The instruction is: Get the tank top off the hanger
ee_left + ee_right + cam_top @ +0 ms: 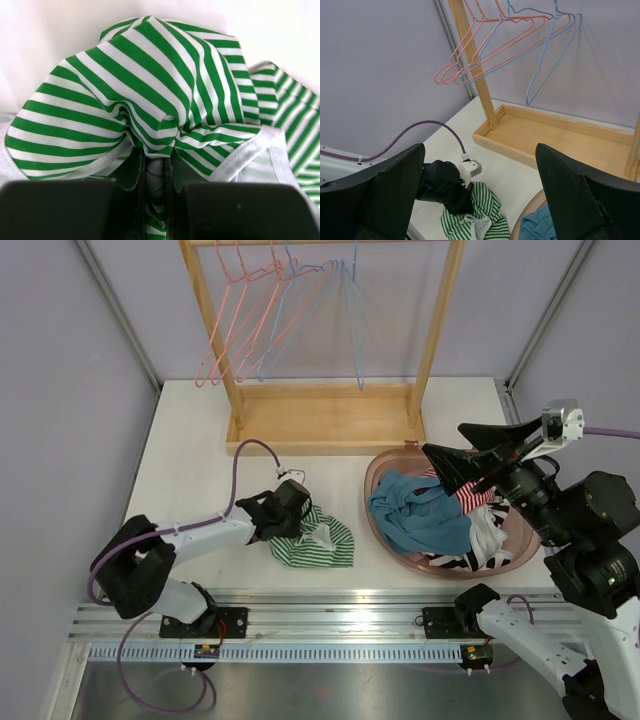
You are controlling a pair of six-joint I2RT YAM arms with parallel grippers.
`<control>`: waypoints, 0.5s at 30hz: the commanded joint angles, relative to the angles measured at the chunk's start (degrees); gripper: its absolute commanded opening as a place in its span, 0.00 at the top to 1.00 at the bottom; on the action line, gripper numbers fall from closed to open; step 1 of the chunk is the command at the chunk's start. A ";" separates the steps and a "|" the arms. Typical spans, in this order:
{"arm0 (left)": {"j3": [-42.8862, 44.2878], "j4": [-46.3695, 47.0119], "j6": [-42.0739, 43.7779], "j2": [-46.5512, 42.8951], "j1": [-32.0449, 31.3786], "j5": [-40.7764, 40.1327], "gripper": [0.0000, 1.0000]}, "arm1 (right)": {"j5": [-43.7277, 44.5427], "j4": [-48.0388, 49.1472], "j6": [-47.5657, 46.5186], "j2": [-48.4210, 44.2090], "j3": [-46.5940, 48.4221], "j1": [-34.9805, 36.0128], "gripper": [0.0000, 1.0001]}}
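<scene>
The green-and-white striped tank top [322, 542] lies bunched on the white table, off any hanger. My left gripper [296, 519] is down on its left edge. In the left wrist view the jaws are nearly together with a fold of the striped tank top [150, 75] pinched in the left gripper [156, 175]. Pink and blue wire hangers [280, 310] hang bare on the wooden rack. My right gripper [466, 454] hovers open above the basket with nothing between its fingers. The right wrist view looks down on the tank top [482, 215] and the left gripper [454, 192].
A wooden rack [325, 418] with a tray base stands at the back of the table. A brown basket [374, 475] at the right holds blue, red-striped and black-and-white clothes. Purple walls close both sides. A metal rail runs along the near edge.
</scene>
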 commanded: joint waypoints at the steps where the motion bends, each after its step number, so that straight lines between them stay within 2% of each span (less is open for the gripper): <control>1: 1.21 -4.13 -1.26 -8.31 -0.78 -3.79 1.00 | 2.01 -1.04 0.19 -1.03 -0.44 0.17 0.00; 6: 8.15 -10.02 -0.03 -19.13 -3.06 -6.17 1.00 | 8.41 -2.98 -0.25 -2.43 -0.44 0.17 0.01; 12: 23.97 -16.97 4.71 -21.08 -5.70 -5.38 1.00 | 18.45 -5.88 0.28 -3.14 0.00 0.26 0.01; 15: 30.91 -17.68 7.34 -19.85 -6.84 -0.65 1.00 | 19.77 -6.41 0.28 -4.28 0.70 0.17 0.01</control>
